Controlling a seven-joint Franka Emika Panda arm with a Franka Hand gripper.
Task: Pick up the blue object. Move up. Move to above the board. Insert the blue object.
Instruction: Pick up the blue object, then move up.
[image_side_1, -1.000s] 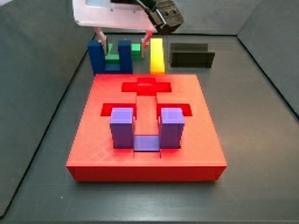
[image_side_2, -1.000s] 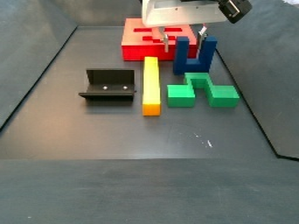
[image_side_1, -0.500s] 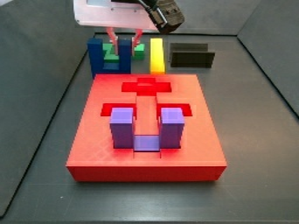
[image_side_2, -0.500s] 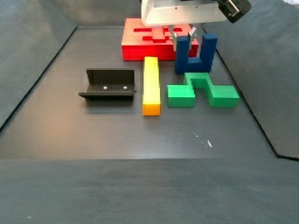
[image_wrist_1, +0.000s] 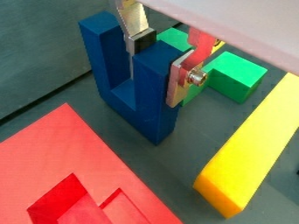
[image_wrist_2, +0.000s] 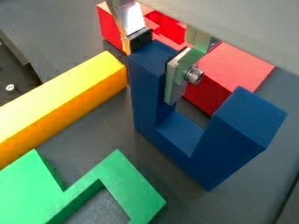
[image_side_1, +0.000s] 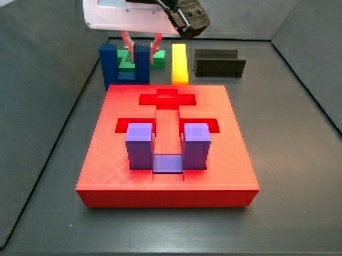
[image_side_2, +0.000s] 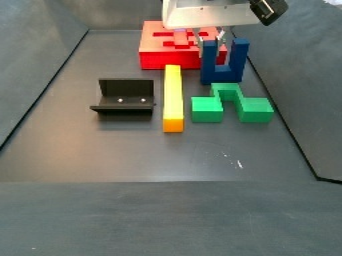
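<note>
The two-finger silver-plated pincer (image_wrist_1: 162, 59) has its plates set on either side of one upright prong of the dark navy-blue, matte plastic U-shaped block (image_wrist_1: 131, 83), and in both wrist views the dark pads look to be touching or nearly touching that prong's faces; I would judge it pinching the block, though firm contact cannot be confirmed. The block's base seems to rest on the dark grey worktop (image_wrist_2: 70, 144), so the pick-up looks to be at the grasping stage: the lift, the move over the board and the insertion are all left to do. The navy block stands upright, prongs up, just beyond the far end of the large flat red rectangular board with shaped recesses (image_side_1: 167, 150) in a side view, with a green blocky piece (image_side_2: 229, 103) close by and a long yellow bar (image_side_2: 173, 96) beside it. The block is plain and squared, two thick prongs joined by a low base. On the board a lighter purple U-shaped block (image_side_1: 164, 145) already sits in one recess, while the cross-shaped recess nearer the pincer (image_side_1: 147, 42) is open. A black L-shaped fixture (image_side_2: 123, 98) stands well apart.
</note>
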